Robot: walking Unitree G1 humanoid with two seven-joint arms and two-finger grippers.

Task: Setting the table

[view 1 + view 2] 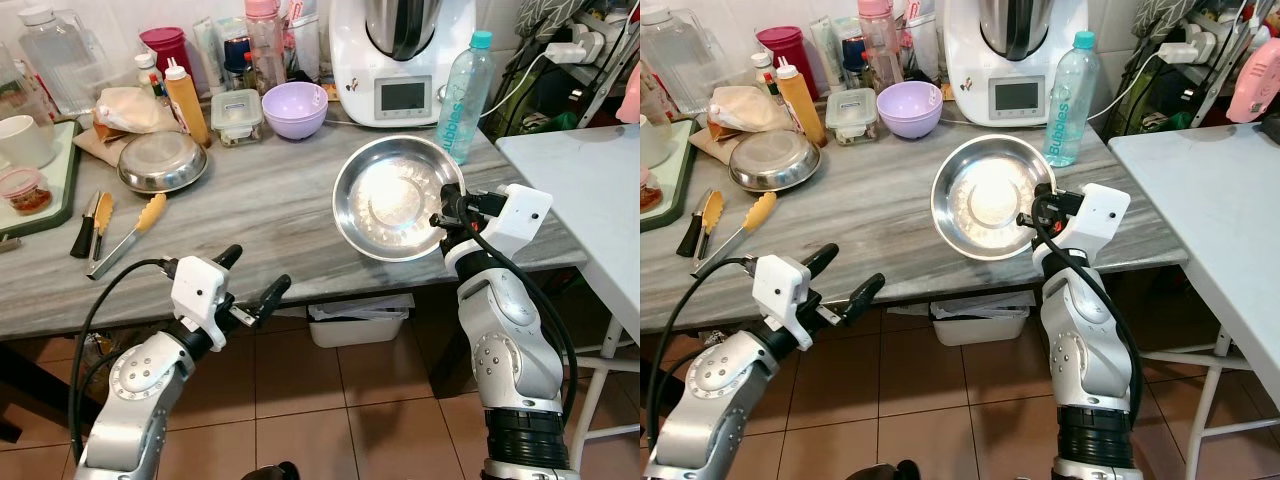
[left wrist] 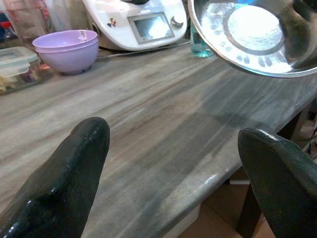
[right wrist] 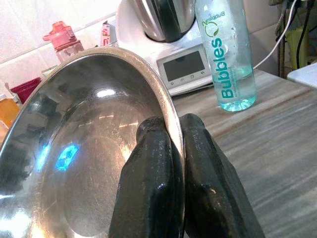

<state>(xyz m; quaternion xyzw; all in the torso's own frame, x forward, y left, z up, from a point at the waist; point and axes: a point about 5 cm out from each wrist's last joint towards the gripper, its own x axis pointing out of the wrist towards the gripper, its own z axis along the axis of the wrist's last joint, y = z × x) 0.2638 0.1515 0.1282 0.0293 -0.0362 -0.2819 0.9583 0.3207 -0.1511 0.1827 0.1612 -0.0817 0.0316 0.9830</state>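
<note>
Head views: right gripper [image 1: 447,214] is pinching the rim of a steel bowl [image 1: 390,198], held tilted up off the grey wood-grain counter [image 1: 270,200], above its near-right part and close to the white table [image 1: 590,190] on the right. Left gripper [image 1: 255,280] hovers low at the counter's front edge, fingers spread wide, holding nothing. Back of the counter has a lavender bowl [image 1: 294,108], a second steel dish [image 1: 162,161], a blue water bottle [image 1: 464,98], a white kitchen machine [image 1: 400,55], and tongs [image 1: 128,235] to the left. Left wrist view: both black fingers well apart over bare counter, the steel bowl up ahead, off the surface. Right wrist view: the two fingers clamp tight on the bowl's rim, one inside, one outside, bottle just behind. Judgement: carry step is in hand, bowl picked up but not yet placed. Next move likely calls for levelling the bowl over the grey counter, lowering till it sits flat, then opening. Rim-only grip looks like it could slip if tilted fast.
</note>
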